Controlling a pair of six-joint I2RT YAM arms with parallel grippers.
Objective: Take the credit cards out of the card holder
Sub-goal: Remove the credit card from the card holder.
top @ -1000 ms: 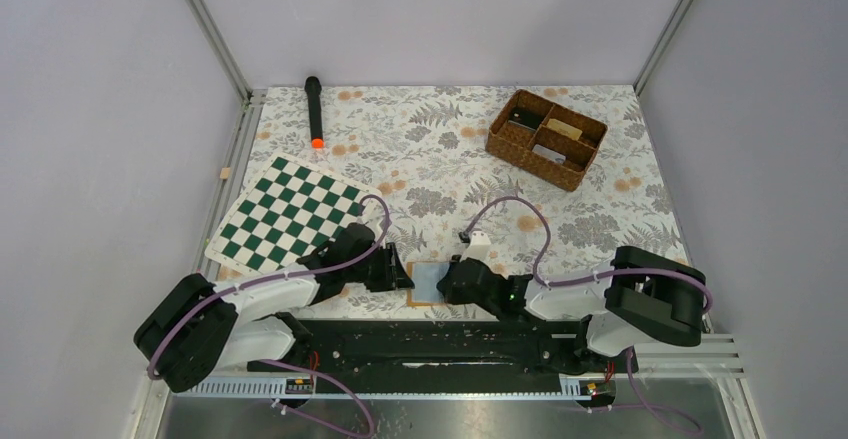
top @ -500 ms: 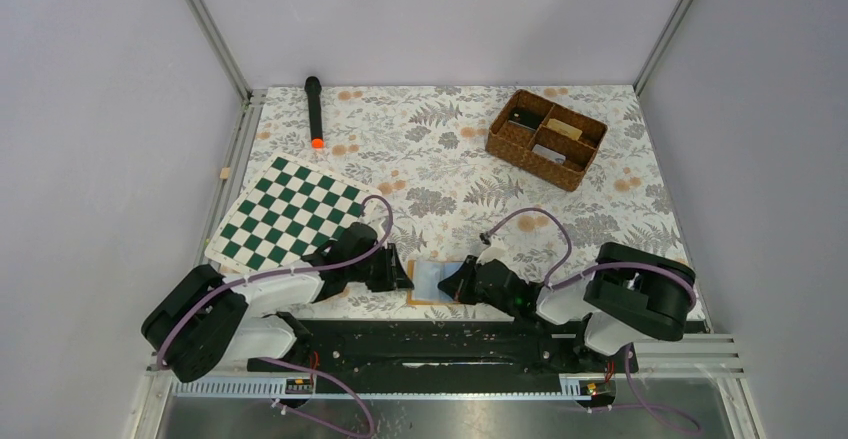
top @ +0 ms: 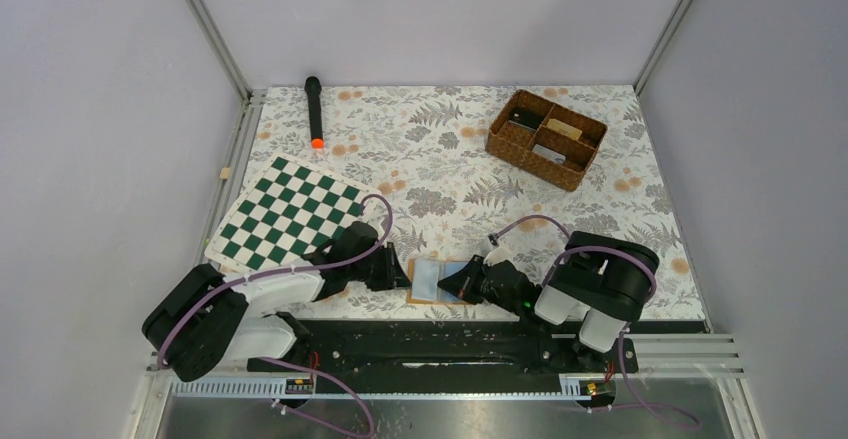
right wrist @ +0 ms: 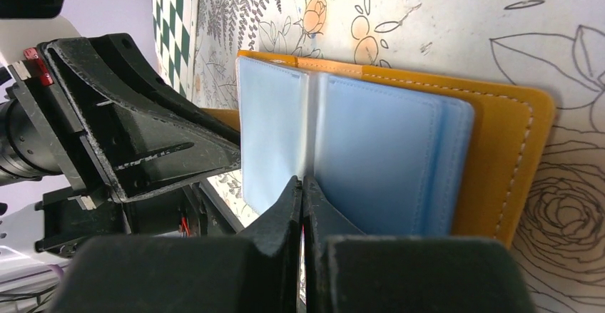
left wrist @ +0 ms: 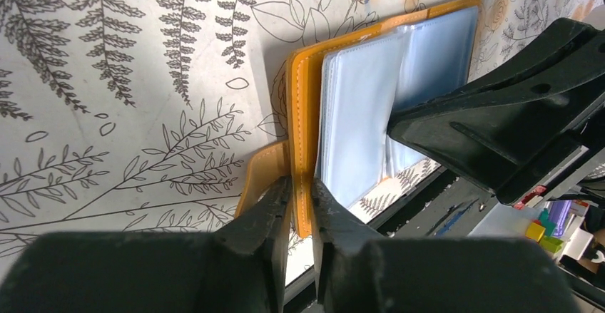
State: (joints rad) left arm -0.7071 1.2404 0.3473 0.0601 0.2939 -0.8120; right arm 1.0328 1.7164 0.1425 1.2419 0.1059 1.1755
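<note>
Beside card holder, left arm stretched low

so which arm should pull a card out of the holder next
right, probably: the right pincer sits shut at the near edge of the sleeves, while the left pincer clamps the orange cover of the card holder, steadying it

The right arm has folded inward beside the card holder; the left fingers have narrowed onto its edge.

Part of card holder (left wrist view) behind right gripper
</note>
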